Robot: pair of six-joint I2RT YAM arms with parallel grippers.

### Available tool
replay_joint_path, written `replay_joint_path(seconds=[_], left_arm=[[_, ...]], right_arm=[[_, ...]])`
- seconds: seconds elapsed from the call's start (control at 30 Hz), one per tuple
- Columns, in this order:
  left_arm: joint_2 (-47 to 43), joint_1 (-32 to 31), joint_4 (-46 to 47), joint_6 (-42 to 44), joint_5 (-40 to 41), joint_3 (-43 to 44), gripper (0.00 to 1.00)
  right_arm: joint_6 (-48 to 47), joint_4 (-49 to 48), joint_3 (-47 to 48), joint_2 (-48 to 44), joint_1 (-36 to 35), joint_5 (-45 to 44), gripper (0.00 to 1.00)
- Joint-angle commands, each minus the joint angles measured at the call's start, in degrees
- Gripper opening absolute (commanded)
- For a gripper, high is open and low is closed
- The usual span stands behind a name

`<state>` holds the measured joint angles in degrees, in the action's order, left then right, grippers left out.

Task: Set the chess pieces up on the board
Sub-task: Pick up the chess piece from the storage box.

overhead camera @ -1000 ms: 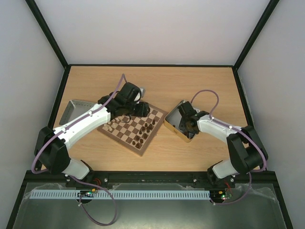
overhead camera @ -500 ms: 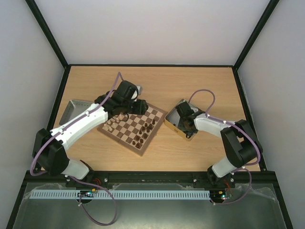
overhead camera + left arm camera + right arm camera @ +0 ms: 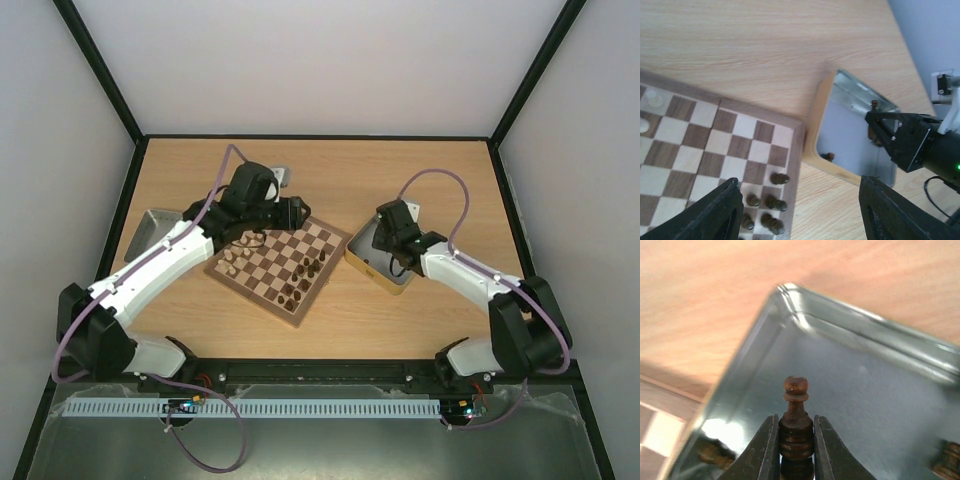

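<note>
Far left, a grey tray point(image 3: 148, 228) sits on the table point(image 3: 440, 170) just beside the board's left corner, and the left arm reaches across it. The left claw point(image 3: 800, 180) hangs over the far corner of the board point(image 3: 262, 268), fingers spread wide with nothing between them.

The board lies at an angle in the middle of the table. A few pale pieces point(image 3: 232, 262) stand along its left edge. The left wrist view catches two more of them near the top left of the checks, though I can't tell which kind they are. The dark pieces point(image 3: 305, 275) are bunched on the right side. Up close, one stands alone next to the rim and a small cluster sits just below it.

Right of the board, close to its rim, is the shiny tin point(image 3: 372, 262). From the left wrist camera one little dark figure point(image 3: 829, 156) shows inside it by the near wall. The right wrist view shows one in the tin's lower left corner and another at the right edge, both blurry.

The right claw point(image 3: 795, 437) is over the tin, pinching a dark piece point(image 3: 795, 405) around its ribbed middle. It's upright, with the knobbed top poking out above the fingers point(image 3: 769, 450). Can't tell whether its base touches the tin floor.
</note>
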<state>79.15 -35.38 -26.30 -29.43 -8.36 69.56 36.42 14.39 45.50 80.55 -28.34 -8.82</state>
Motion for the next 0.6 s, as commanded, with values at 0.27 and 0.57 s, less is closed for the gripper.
replay_joint_path(seconds=[0.27,0.57], left_arm=[[-1.1,0.9,19.0,-9.1,-18.3,-3.3,0.68],[0.5,1.0,23.0,-11.5,-23.4,-2.7,0.7]], right_arm=[[-9.7,-25.2,-5.6,-12.8,0.3,31.8,0.14],[-14.4,-38.0,-6.3,-13.3,0.3,57.1,0.14]])
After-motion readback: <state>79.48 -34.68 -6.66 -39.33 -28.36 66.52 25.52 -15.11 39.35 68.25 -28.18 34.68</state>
